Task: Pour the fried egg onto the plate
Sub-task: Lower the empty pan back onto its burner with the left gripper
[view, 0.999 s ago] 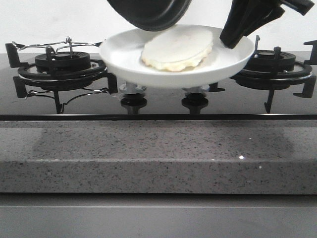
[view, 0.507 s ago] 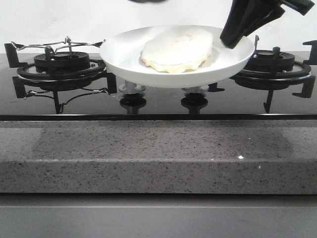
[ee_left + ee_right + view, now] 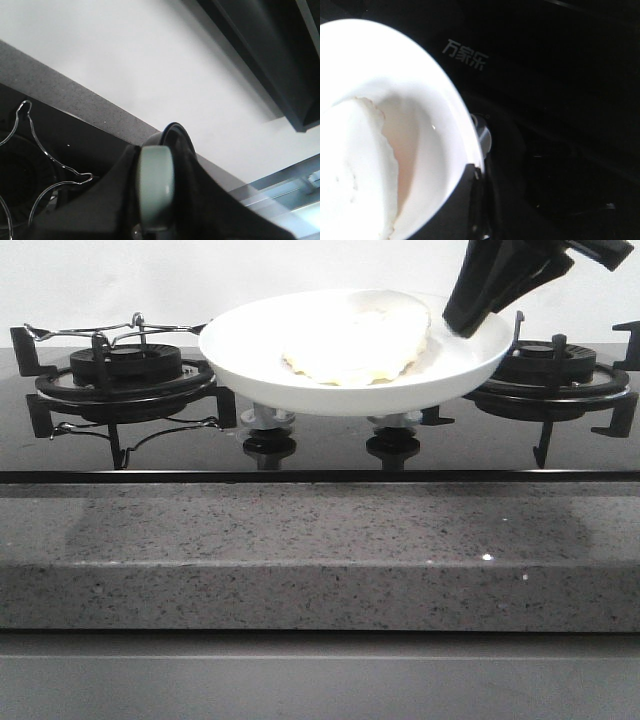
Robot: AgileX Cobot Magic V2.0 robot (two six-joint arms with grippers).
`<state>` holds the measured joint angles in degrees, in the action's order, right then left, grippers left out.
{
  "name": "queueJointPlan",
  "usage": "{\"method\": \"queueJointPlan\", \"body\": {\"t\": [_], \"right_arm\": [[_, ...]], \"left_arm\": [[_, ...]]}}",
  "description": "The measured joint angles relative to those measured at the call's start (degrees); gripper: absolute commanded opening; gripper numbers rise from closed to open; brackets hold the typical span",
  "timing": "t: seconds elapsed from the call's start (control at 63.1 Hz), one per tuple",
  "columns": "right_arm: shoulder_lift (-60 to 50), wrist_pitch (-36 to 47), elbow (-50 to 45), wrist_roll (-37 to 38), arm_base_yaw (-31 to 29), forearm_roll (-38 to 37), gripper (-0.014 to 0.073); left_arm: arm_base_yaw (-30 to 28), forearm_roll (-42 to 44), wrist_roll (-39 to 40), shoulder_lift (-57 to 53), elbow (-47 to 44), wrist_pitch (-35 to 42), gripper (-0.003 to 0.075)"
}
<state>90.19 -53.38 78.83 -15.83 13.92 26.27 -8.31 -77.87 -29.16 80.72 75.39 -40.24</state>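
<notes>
The white plate [image 3: 250, 355] hangs tilted above the hob's middle. My right gripper [image 3: 462, 322] is shut on its right rim. The fried egg [image 3: 355, 345], a pale wavy-edged slab, lies in the middle of the plate. In the right wrist view the plate [image 3: 437, 125] and the egg [image 3: 350, 170] fill one side, with the right gripper [image 3: 476, 200] clamped on the rim. In the left wrist view my left gripper [image 3: 156, 152] is shut on a pale green pan handle [image 3: 156, 190], with a dark pan rim [image 3: 176, 131] behind it. Neither the left gripper nor the pan appears in the front view.
A black burner grate [image 3: 120, 375] stands at the left and another [image 3: 560, 375] at the right, close to the plate's rim. Two knobs [image 3: 268, 445] [image 3: 392, 445] sit under the plate. A speckled grey counter edge [image 3: 320, 550] runs along the front.
The black pan above the plate has risen out of the top of the front view. The plate with the egg stays held in about the same place.
</notes>
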Motion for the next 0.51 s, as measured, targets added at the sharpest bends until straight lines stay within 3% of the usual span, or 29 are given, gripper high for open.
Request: {"method": "queueJointPlan", "body": {"t": [0.206,0.507], "right_arm": [[0.0,0.0,0.0,0.0,0.0,0.0,-0.006],[0.0,0.0,0.0,0.0,0.0,0.0,-0.006]], "left_arm": [[-7.7,-9.9,-3.5,10.3,-0.6,-3.4,-0.002],[-8.5,-16.1,-7.7,20.7,-0.7,-7.3,-0.002]]}}
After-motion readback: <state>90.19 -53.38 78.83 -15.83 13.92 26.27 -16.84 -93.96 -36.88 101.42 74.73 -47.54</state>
